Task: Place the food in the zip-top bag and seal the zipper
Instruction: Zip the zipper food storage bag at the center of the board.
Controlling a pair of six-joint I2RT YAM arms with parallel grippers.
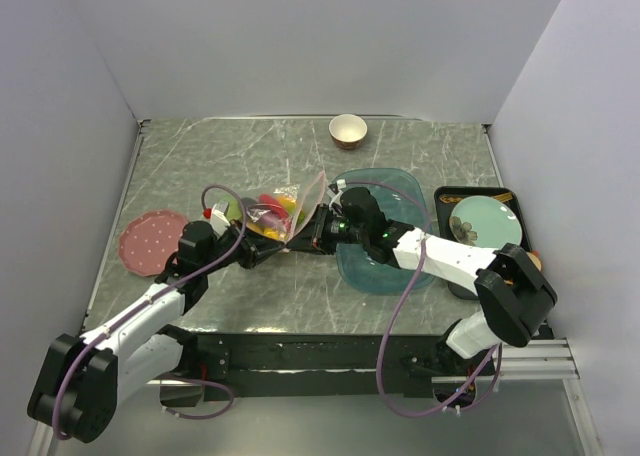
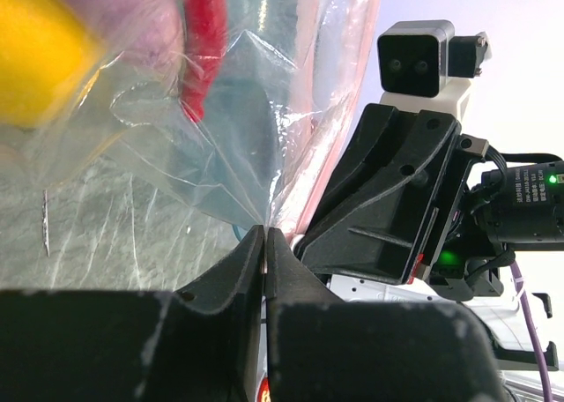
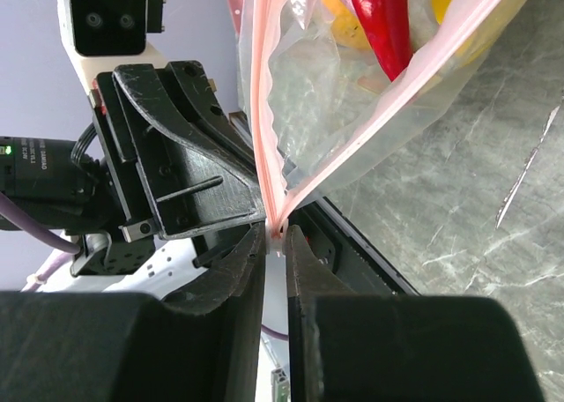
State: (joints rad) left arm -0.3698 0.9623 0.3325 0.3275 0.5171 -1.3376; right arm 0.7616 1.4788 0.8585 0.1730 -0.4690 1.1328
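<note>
The food [image 1: 268, 214] sits inside the zip-top bag [image 1: 285, 208] mid-table (red chili [image 3: 379, 23] showing through), so I judge loading done. My left gripper [image 2: 265, 234] and right gripper [image 3: 278, 233] both pinch the bag's near corner at the zipper [image 3: 262, 111]. Beyond there the mouth gapes, so sealing is left to do.

Marbled table [image 1: 200, 161]: plate [image 1: 152, 243], bowl [image 1: 347, 130], teal tray [image 1: 365, 274]

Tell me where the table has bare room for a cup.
Bare table: the far-left corner behind the pink plate, the back edge right of the bowl, the near edge before the zip-top bag. Crowded: the middle, where left claw and right claw pinch that bag beside the teal tray.
</note>
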